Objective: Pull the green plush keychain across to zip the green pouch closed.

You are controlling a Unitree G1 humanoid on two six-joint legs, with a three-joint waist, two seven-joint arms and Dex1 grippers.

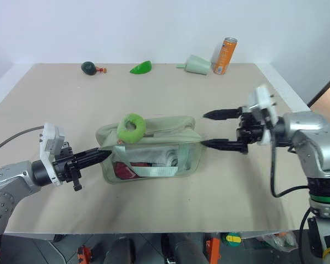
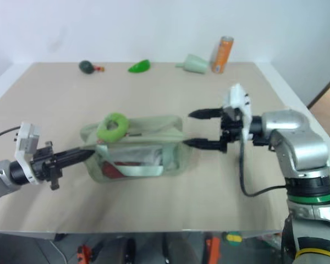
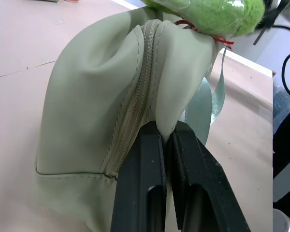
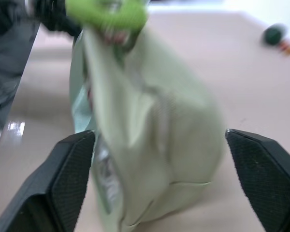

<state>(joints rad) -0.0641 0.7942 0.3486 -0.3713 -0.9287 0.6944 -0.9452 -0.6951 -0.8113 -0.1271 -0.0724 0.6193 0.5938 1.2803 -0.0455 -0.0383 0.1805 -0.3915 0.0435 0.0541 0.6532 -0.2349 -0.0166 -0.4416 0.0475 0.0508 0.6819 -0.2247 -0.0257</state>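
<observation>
Lying unzipped, sage green pouch (image 1: 154,151) — clear window, fuzzy lime keychain (image 1: 131,127) atop

My two head cameras look forward and down over the table (image 1: 154,209), taking in both arms and the far wall. My left wrist camera sits close behind my left gripper (image 3: 166,140), facing the pouch (image 3: 96,111) end-on. My right wrist camera faces the pouch's opposite end from slightly farther back. All views share the pouch.
</observation>
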